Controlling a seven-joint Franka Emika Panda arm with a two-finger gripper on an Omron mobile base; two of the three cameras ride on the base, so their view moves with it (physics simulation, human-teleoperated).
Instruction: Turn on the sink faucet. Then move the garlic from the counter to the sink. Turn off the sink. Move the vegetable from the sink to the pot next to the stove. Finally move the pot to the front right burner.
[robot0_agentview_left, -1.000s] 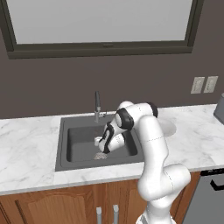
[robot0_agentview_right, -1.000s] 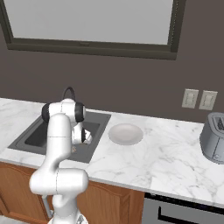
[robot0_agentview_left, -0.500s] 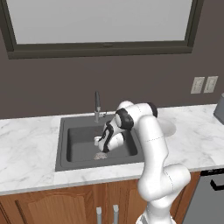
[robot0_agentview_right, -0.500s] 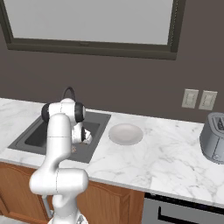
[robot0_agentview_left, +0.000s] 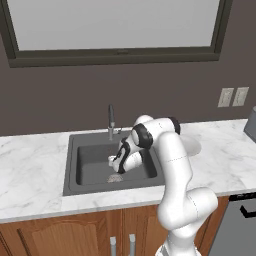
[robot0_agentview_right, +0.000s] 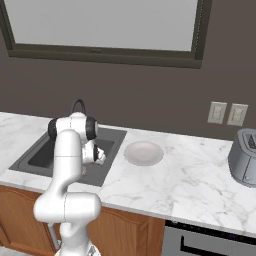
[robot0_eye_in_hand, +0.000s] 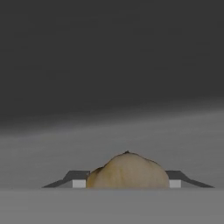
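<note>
The gripper (robot0_agentview_left: 116, 167) is down in the sink (robot0_agentview_left: 76, 172), and its fingers (robot0_eye_in_hand: 78, 183) have come in from wide apart a second ago to sit against both flanks of the garlic (robot0_eye_in_hand: 127, 171). That looks like a clamp on the bulb. The arm itself has hardly shifted across that second, so the closing is the real news here.

Judging by where things lie, the garlic sits on the basin floor with the hand around it, which suggests the rinse is done and the pick-up towards the pot is the step in hand. No lift is evident yet.

The hand view gives the grip plainly: tan bulb, a dark tip on either side, grey basin wall beyond. The left base view gives the setting instead, with the sink faucet (robot0_agentview_left: 111, 120) standing behind the basin and a pale speck under the hand. The right base view adds a white plate (robot0_agentview_right: 143, 152) and a toaster (robot0_agentview_right: 244, 163) along the counter (robot0_agentview_right: 190, 175).
</note>
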